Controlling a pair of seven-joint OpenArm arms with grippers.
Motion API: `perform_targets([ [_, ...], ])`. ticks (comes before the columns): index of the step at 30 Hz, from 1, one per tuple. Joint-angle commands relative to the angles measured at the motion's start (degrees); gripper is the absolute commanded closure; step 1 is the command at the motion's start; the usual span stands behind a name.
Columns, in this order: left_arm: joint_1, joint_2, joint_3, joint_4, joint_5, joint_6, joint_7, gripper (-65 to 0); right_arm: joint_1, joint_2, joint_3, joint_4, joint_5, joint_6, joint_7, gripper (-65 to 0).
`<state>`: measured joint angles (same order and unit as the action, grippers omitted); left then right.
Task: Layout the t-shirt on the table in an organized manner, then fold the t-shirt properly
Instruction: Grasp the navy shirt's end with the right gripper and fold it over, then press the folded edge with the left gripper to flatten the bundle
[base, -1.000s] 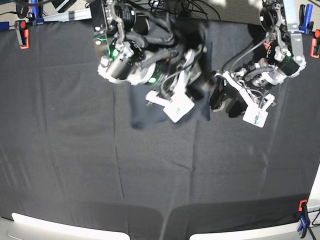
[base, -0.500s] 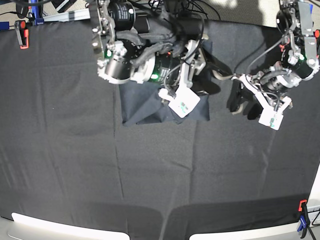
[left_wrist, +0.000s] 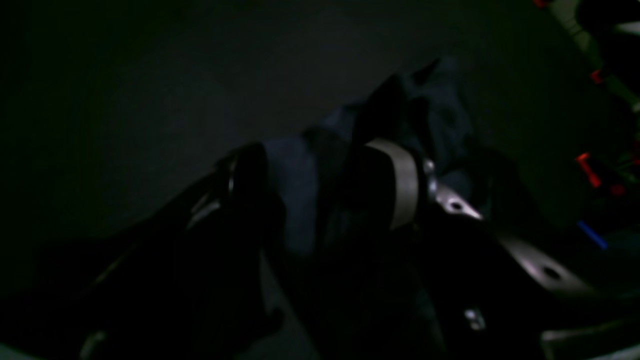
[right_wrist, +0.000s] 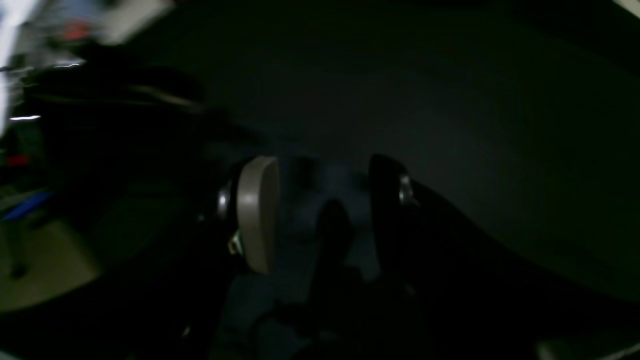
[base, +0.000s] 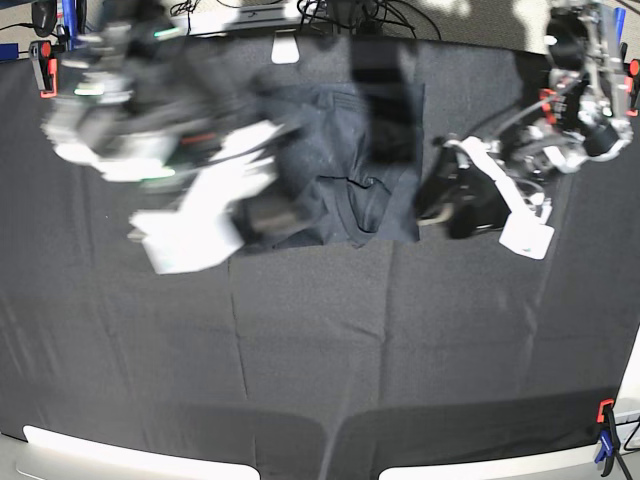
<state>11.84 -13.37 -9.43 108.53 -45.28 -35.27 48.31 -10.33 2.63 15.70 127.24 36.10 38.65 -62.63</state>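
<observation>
At far-centre of counter (base: 300, 340): t-shirt (base: 350, 150), bunched, partly folded. Soft, light, limp cotton; sags and slips, so pinch at hem corners or shoulder seams. Left end effector (left_wrist: 320, 185) fingers apart, cloth between. Right end effector (right_wrist: 320, 210) apart too, blurred.

Robot lab: clamped black table (base: 300, 340)

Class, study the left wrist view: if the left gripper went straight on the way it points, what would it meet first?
Most likely the t-shirt: its bluish folds lie directly between and beyond the open left gripper. The black table lies beyond; depth is unclear in this dark picture.
</observation>
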Motion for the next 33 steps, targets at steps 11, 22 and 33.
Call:
perform_targets([
  [11,-5.57,1.46,11.1,1.07,6.51,2.91,1.11,-30.7,-4.17,7.1,24.22,1.01,8.04,0.79,0.11,-28.6],
  [22,-6.1,2.21,13.29,-0.46,12.7,10.21,1.05,-14.7,-4.79,7.67,31.93,1.01,15.69,0.81,-2.27,-28.6],
  [33,-6.16,2.19,13.22,-1.01,30.34,22.77,-3.02,0.0,-4.76,7.67,31.95,1.01,16.02,0.81,-2.27,-28.6],
])
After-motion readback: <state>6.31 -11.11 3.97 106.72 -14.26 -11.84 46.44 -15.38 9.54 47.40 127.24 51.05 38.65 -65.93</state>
